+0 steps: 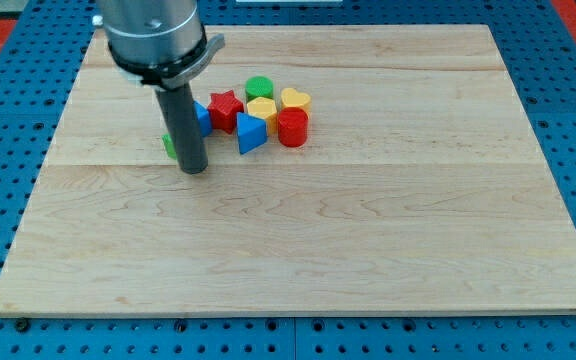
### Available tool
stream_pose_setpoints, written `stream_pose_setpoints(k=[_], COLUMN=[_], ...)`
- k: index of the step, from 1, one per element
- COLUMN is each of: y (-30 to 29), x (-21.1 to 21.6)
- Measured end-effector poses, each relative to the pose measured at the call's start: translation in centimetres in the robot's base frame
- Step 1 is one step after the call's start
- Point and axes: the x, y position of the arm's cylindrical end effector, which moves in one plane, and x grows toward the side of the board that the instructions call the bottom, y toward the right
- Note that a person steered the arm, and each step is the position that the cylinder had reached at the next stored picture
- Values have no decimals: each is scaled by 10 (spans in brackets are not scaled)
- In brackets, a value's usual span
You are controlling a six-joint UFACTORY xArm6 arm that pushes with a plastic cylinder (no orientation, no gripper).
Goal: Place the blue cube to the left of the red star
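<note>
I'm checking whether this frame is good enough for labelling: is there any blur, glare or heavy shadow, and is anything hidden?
Camera view: even, soft lighting, no glare on the wooden board; blocks are sharp, with only faint shadows. My tip is in focus; the rod hides most of the green block and part of the blue cube, which sits at the view's left of the red star.

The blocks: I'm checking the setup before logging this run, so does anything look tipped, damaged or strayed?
Nothing stands out. All blocks cluster near the view's top; my tip partly hides the blue cube and a green block, beside the red star.
</note>
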Motion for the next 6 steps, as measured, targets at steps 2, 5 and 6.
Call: stream_pose_setpoints(k=[2,5,6], y=[-64,18,-11], x=[34,-32,-33])
